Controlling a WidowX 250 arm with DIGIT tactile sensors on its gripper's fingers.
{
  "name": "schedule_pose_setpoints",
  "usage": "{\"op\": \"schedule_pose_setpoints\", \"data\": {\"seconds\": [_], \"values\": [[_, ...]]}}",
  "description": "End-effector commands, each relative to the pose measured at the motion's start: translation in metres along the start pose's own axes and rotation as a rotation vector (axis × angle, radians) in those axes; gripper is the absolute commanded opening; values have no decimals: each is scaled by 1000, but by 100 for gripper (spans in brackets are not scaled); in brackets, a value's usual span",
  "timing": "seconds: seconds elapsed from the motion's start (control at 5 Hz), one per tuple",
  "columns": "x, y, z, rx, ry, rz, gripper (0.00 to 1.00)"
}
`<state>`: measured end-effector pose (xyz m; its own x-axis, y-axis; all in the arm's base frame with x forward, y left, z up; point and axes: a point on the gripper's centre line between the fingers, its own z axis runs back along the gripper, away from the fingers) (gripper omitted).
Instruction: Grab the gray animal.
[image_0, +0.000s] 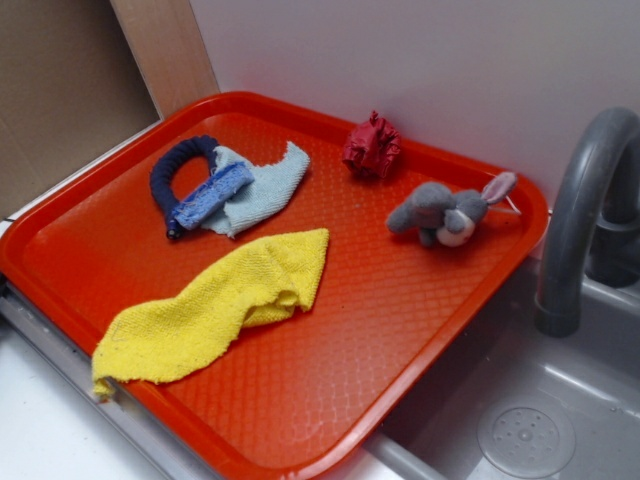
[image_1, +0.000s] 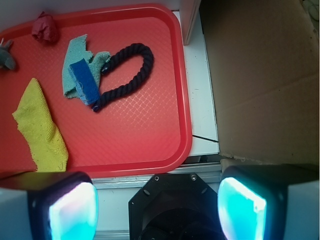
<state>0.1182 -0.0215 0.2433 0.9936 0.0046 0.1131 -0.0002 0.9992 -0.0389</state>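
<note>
The gray animal (image_0: 445, 212) is a small gray plush with a white muzzle and long pinkish ears. It lies on its side near the far right corner of the red tray (image_0: 330, 380). In the wrist view only part of the gray animal (image_1: 7, 56) shows at the left edge. My gripper (image_1: 157, 207) is open, its two glowing pads wide apart with nothing between them. It hangs over the robot base beyond the tray's near edge, far from the animal. The gripper does not appear in the exterior view.
On the tray lie a red knobbly toy (image_0: 372, 148), a dark blue rope ring (image_0: 175, 172), a pale blue cloth (image_0: 262, 185) with a blue sponge (image_0: 212, 196), and a yellow cloth (image_0: 220, 305). A gray sink (image_0: 520, 420) with a faucet (image_0: 580, 200) sits right of the tray.
</note>
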Motion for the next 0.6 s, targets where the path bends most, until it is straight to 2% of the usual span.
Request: {"op": "schedule_pose_setpoints", "data": {"seconds": [0.0,0.4], "values": [[0,0,0,0,0,0,100],[41,-62,-24,-52,-155,-27,100]]}}
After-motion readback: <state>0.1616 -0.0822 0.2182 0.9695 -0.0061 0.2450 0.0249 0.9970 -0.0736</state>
